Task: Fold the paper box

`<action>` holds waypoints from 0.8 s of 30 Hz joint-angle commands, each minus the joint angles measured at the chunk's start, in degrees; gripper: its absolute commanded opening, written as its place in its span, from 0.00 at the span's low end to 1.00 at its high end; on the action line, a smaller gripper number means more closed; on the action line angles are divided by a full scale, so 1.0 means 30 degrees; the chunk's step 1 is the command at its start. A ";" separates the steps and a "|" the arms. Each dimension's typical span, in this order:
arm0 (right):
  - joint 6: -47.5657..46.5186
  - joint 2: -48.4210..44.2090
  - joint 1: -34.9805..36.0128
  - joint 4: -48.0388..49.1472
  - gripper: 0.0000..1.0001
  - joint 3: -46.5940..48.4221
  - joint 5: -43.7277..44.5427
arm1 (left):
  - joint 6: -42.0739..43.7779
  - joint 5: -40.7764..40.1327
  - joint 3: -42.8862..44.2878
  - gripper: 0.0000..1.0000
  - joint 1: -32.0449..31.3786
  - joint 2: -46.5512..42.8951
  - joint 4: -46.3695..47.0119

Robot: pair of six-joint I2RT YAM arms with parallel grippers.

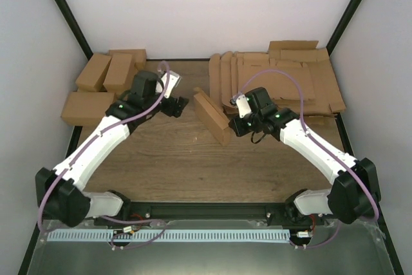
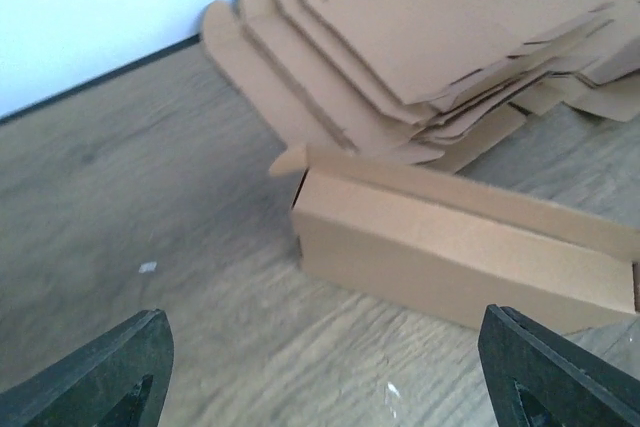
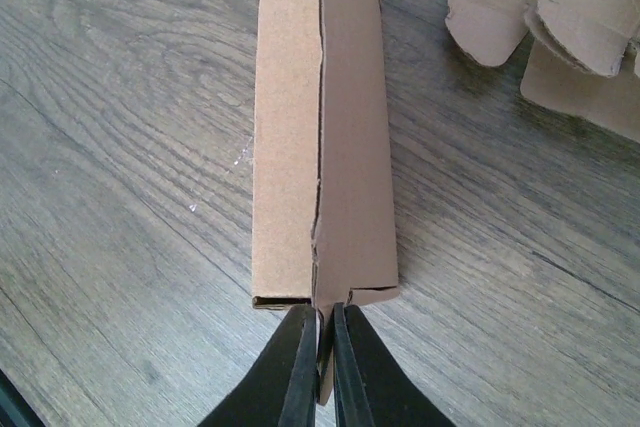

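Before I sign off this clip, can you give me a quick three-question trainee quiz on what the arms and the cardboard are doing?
1. True or false: the left gripper is clamped on the paper box.
2. What does the right gripper pinch? A) a flap at the box's end; B) the box's long side wall; C) nothing.
3. Fill in: the stack of flat blanks lies on the robot's ____ side.

Key: 1 false, its fingers are spread and clear of the box; 2 A; 3 right.
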 commanded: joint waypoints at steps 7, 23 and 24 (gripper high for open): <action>-0.0715 0.0348 0.0066 -0.0431 0.06 0.0840 -0.0256 | 0.7604 1.0958 0.3940 0.84 0.2862 0.6516 0.1420; -0.1069 0.0734 0.0066 -0.0037 0.06 0.0752 -0.0445 | 1.5920 1.0950 0.7059 0.59 0.4063 1.0935 -0.1580; -0.1075 0.0731 0.0066 -0.0016 0.06 0.0752 -0.0435 | 1.5950 1.0866 0.7174 0.59 0.4057 1.1049 -0.1549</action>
